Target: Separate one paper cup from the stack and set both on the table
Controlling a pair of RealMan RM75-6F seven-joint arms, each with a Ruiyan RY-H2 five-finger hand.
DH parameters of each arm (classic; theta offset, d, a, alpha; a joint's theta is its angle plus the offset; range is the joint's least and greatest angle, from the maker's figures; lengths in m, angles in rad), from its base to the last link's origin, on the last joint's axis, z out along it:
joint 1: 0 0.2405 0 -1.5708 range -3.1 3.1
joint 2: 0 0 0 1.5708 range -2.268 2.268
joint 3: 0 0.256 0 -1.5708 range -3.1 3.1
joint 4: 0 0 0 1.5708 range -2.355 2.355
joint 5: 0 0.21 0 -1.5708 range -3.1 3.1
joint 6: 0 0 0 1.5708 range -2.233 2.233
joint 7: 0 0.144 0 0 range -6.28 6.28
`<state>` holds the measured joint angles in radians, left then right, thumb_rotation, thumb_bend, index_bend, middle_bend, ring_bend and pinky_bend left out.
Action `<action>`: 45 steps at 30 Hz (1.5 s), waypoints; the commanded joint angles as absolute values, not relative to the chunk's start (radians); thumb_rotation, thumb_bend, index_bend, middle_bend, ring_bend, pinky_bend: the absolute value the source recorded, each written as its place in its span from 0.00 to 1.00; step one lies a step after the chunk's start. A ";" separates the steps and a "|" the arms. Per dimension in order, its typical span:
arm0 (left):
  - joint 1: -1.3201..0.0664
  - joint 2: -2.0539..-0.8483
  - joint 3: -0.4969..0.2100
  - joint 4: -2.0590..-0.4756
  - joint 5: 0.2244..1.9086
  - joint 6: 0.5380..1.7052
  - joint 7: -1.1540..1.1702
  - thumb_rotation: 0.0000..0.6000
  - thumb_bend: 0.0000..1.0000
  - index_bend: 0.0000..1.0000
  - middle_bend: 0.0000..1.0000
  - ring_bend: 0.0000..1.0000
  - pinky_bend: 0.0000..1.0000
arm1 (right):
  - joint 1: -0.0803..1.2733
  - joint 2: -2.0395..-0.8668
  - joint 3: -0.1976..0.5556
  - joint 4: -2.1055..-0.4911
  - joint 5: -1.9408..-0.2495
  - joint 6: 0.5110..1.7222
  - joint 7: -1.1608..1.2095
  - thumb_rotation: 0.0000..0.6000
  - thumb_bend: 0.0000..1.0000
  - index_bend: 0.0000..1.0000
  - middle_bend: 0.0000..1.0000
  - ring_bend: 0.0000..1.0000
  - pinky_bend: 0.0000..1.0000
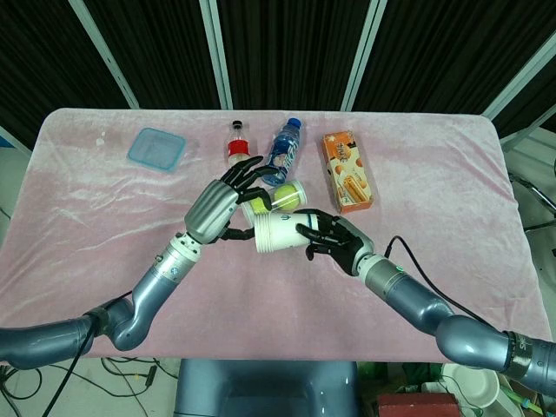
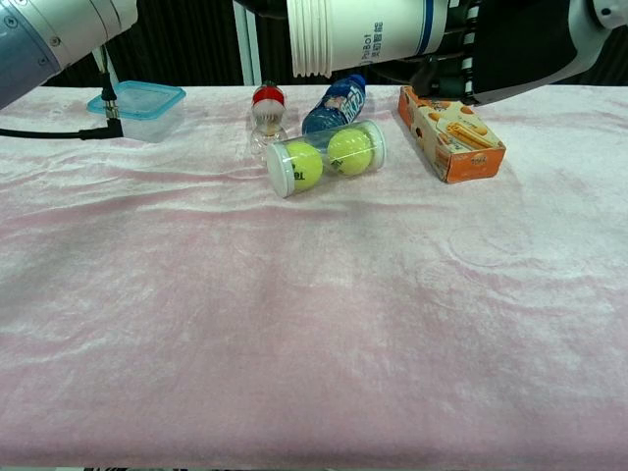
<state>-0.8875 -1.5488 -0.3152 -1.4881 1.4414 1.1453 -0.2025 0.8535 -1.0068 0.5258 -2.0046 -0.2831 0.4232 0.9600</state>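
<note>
A stack of white paper cups [image 1: 278, 233] [image 2: 363, 34] lies on its side in the air above the table [image 1: 104, 243], rims to the left. My right hand [image 1: 334, 234] [image 2: 491, 44] grips the stack around its base end. My left hand [image 1: 221, 207] hovers just left of and above the rims, fingers stretched out and apart toward the far side; I see nothing held in it. In the chest view the rims show bare, and my left forearm [image 2: 59, 29] appears at the top left.
A clear tube of tennis balls [image 1: 282, 198] [image 2: 329, 155] lies right behind the hands. Farther back stand a blue lidded container [image 1: 156, 148] [image 2: 142, 103], a small red-labelled bottle [image 1: 237, 149] [image 2: 267, 113], a blue water bottle [image 1: 285, 149] [image 2: 334, 106] and an orange box [image 1: 347, 171] [image 2: 451, 132].
</note>
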 commanded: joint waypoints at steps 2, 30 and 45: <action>-0.891 -1.557 -0.317 -1.480 1.439 1.147 -0.222 1.00 0.38 0.52 0.18 0.00 0.10 | 0.856 -1.007 0.526 -2.008 -0.274 0.427 0.951 1.00 0.53 0.58 0.50 0.66 0.69; -0.888 -1.570 -0.315 -1.471 1.430 1.179 -0.206 1.00 0.57 0.74 0.24 0.00 0.12 | 0.843 -1.021 0.540 -1.993 -0.250 0.398 0.918 1.00 0.54 0.58 0.50 0.66 0.69; -0.883 -1.567 -0.296 -1.465 1.457 1.186 -0.242 1.00 0.58 0.77 0.26 0.00 0.13 | 0.821 -1.012 0.547 -1.991 -0.254 0.419 0.909 1.00 0.64 0.71 0.60 0.74 0.77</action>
<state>-0.8836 -1.5635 -0.2980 -1.4723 1.4510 1.1802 -0.2412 0.8209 -1.0180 0.5538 -1.9873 -0.2578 0.3990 0.9155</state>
